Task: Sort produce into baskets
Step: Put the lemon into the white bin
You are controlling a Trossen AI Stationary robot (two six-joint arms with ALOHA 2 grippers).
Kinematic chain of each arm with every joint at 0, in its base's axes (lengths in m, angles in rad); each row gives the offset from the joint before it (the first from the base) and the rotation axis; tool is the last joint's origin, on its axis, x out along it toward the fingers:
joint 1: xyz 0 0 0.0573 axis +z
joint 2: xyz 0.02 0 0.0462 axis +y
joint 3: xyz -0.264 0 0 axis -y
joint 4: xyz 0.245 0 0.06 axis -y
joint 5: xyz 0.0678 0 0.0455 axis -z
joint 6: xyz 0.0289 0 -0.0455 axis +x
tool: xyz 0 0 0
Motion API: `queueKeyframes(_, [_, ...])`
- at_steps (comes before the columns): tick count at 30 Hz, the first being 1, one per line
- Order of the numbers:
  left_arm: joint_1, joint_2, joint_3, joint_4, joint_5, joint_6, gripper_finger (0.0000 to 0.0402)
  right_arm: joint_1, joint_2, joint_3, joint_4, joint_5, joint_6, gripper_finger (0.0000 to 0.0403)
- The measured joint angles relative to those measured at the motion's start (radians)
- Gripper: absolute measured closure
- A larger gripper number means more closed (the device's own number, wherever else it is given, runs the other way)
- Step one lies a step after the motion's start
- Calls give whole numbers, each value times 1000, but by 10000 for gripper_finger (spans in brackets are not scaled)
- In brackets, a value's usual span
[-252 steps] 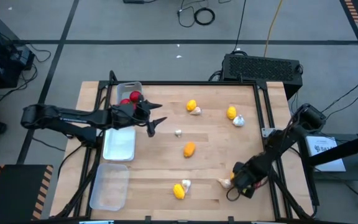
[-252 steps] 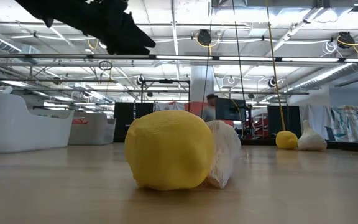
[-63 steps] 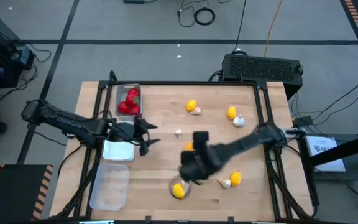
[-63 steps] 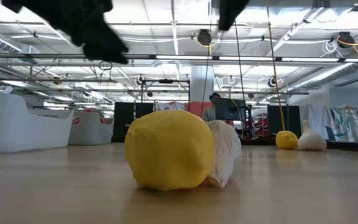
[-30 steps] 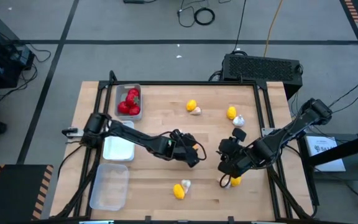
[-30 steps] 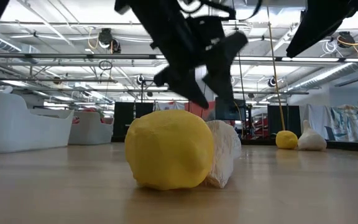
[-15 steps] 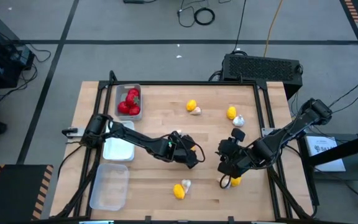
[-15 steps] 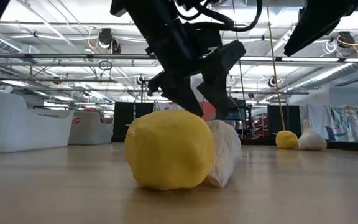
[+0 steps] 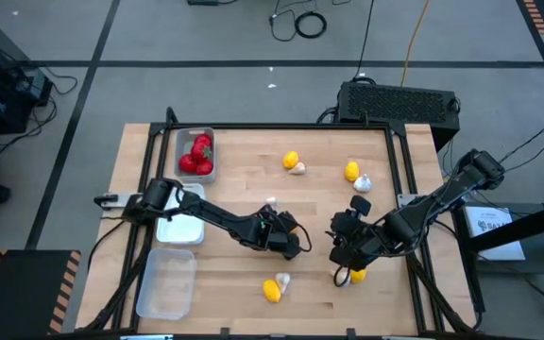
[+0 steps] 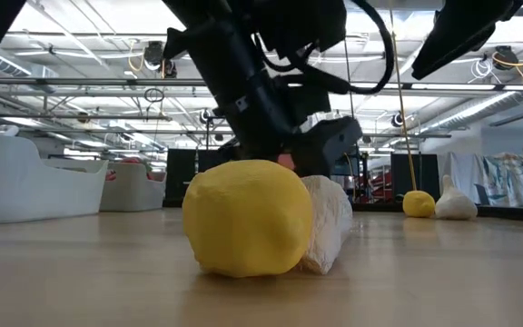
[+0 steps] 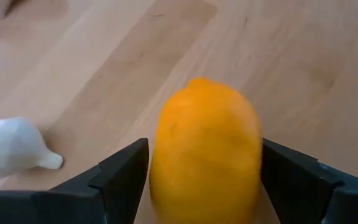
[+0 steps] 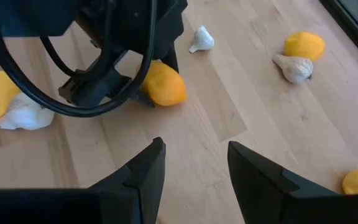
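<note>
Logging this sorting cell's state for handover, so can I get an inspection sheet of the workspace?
Surface: pale wooden table.
Job's things: red round pieces fill the far translucent tray; two near trays look empty; yellow ovals and whitish bulbs lie scattered.
Clutter: nothing seen.
Grippers: left gripper straddles the orange oval piece mid-table; right gripper open, hovering alongside.
Cables: black loops on the floor.
Surroundings: black box behind the table.

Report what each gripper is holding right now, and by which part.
The left gripper has an orange lemon-like piece between its fingers at the piece's two long sides; whether they are pressing on it cannot be told. The right gripper holds nothing, open above bare table.
</note>
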Motion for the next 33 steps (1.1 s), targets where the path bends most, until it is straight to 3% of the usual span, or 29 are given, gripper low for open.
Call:
queueKeyframes(9, [-9, 9, 0, -2, 9, 30, 113, -1, 0, 0, 3, 0, -7, 239])
queueKeyframes(19, [2, 9, 1, -2, 57, 113, 192, -1, 0, 0, 5, 0, -23, 239])
queueKeyframes(23, [8, 0, 19, -33, 63, 161, 194, -1, 0, 0, 5, 0, -23, 239])
queueKeyframes(28, [12, -52, 59, -153, 65, 285, 170, -1, 0, 0, 4, -1, -24, 239])
queueKeyframes(33, [10, -183, 72, -384, 64, 379, 165, -1, 1, 0, -3, -5, -25, 239])
